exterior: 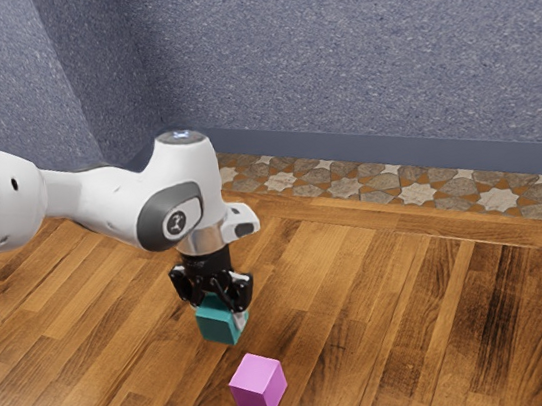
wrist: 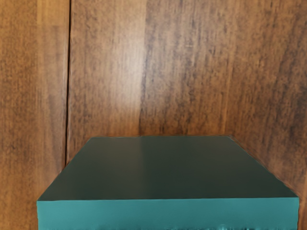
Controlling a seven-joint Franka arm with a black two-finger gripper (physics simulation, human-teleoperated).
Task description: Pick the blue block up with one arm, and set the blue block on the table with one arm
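Your pincer (exterior: 222, 314) is down around the blue block (exterior: 215, 324), grip unproven.
You can't tell from here how far open it is or whether it has hold of the block, nor whether the block bears on the planks (exterior: 385, 298); if the grip is loose or off-centre, a lift could let the block slip or tilt, and if it is raised, an early release would drop it. Swing low toward the pink block (exterior: 258, 384), just beside it, and you could knock that one.
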